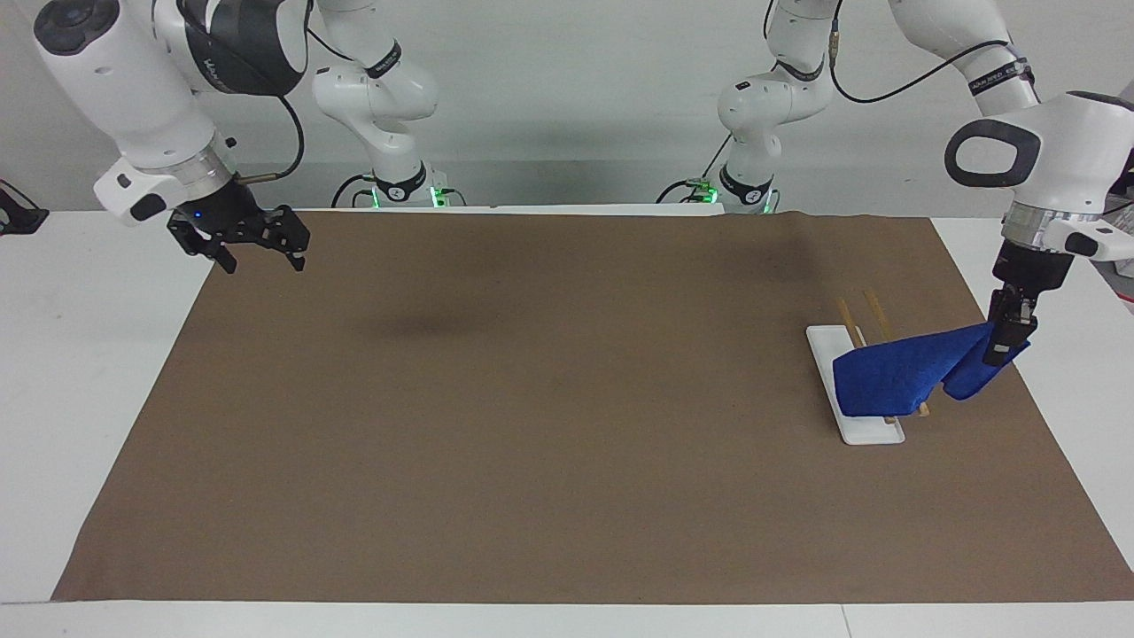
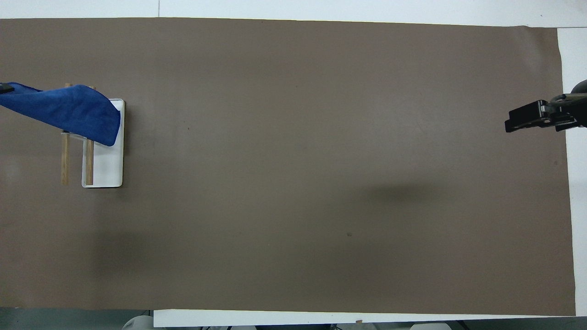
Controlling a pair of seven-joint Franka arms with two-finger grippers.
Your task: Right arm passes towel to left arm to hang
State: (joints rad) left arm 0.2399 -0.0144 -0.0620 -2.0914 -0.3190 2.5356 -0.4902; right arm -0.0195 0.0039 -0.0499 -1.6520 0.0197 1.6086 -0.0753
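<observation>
— What lies under you?
— A brown mat (image 1: 532,399) on the white table (image 1: 71,354); a white-based rack (image 1: 855,390) sits toward my left arm's end.
— And the towel (image 1: 895,377)?
— Draped over the rack's wooden rails (image 2: 65,158), one end clenched in my left gripper (image 1: 1005,346).
— Your right gripper (image 1: 257,252)?
— Fingers spread, waiting over the mat's edge.

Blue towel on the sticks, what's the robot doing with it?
The left gripper is holding one end of the towel and draping it over the wooden rack, which stands on a white base at the left arm's end of the table. The towel's other end already hangs over the bars. The right gripper waits, open, above the edge of the brown mat.
</observation>
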